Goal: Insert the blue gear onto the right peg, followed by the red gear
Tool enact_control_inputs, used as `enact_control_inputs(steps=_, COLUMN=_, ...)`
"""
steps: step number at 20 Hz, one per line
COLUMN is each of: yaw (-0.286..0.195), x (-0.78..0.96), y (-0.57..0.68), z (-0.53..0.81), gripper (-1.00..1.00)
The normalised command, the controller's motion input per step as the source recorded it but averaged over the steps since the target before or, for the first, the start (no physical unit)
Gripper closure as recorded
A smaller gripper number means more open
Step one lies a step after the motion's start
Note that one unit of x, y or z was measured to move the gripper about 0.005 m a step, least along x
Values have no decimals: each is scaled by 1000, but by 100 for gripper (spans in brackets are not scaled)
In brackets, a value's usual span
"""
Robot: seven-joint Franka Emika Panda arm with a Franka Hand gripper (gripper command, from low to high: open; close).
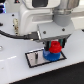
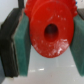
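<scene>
We see the fingers point(image 1: 55, 44) closed on the red gear point(image 1: 55, 47), pinching it across its width. In the wrist view the two green pads point(image 2: 20, 45) sit flat against opposite sides of the gear's rim, and its centre hole faces the camera.

In the exterior view the red gear hangs directly above the blue gear point(image 1: 53, 55), touching or nearly touching it; we cannot tell which. The blue gear lies flat at the 3 o'clock end of the grey plate point(image 1: 36, 60), which rests on the white table point(image 1: 20, 72). We judge it is already seated on the right peg, which it hides from view. The plate's other pin stands upright on the left.

The red gear looks to us like a stiff, light moulded plastic part, chunky and not fragile. Its surface appears glossy, so it could slip or twist under a loose grip. The present hold across the rim seems the right one, since it leaves the bore free for the peg.
</scene>
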Motion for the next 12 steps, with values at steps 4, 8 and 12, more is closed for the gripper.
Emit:
enact_control_inputs(steps=4, yaw=0, x=139, y=-29, z=164, gripper=100)
enact_control_inputs(steps=8, yaw=0, x=159, y=-67, z=219, gripper=100)
enact_control_inputs(steps=12, yaw=0, x=130, y=-97, z=81, gripper=100)
